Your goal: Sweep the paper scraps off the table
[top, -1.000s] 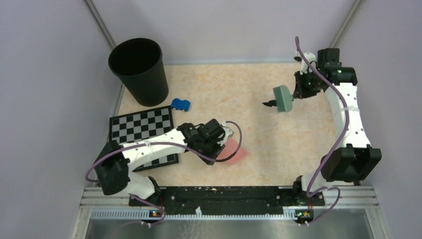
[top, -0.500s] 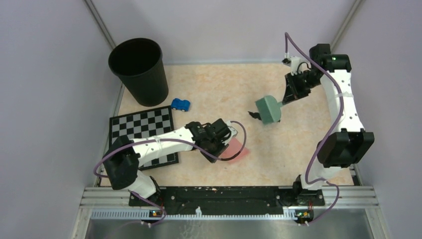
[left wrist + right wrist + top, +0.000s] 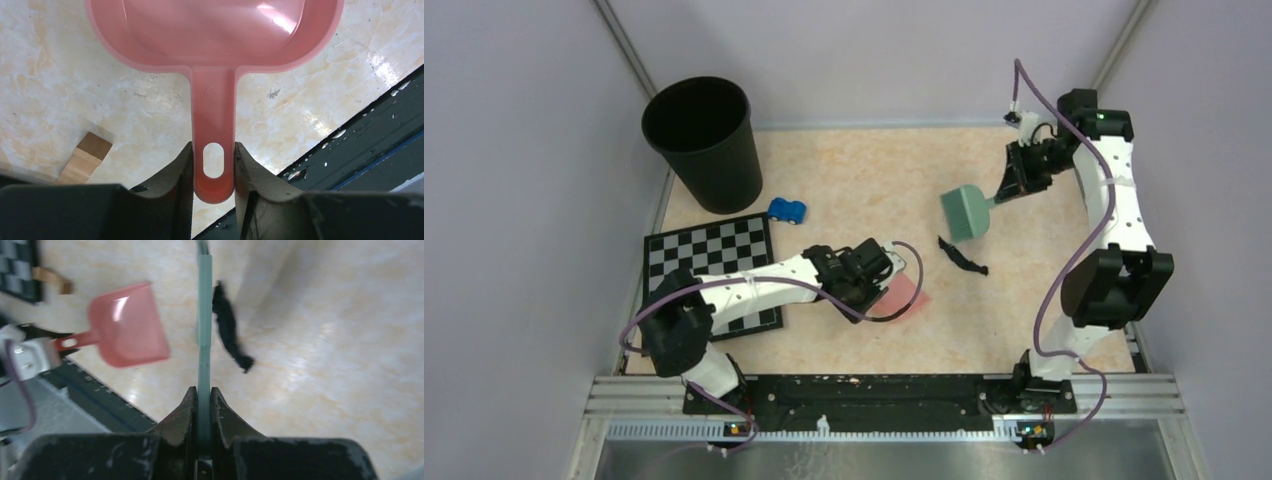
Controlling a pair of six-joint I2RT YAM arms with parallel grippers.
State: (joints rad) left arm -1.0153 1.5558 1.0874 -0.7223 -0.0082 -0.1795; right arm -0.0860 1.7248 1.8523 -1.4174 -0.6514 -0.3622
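Black bin stood at far-left corner of table. Chequered board lay nearer, blue toy car just past its far edge. Left gripper clamped on handle of pink dustpan, pan on table, mouth facing right. Black paper scrap lay on table right of dustpan, apart from it. Green brush hung just beyond scrap; contact unclear. Right gripper pinched tight on brush handle.
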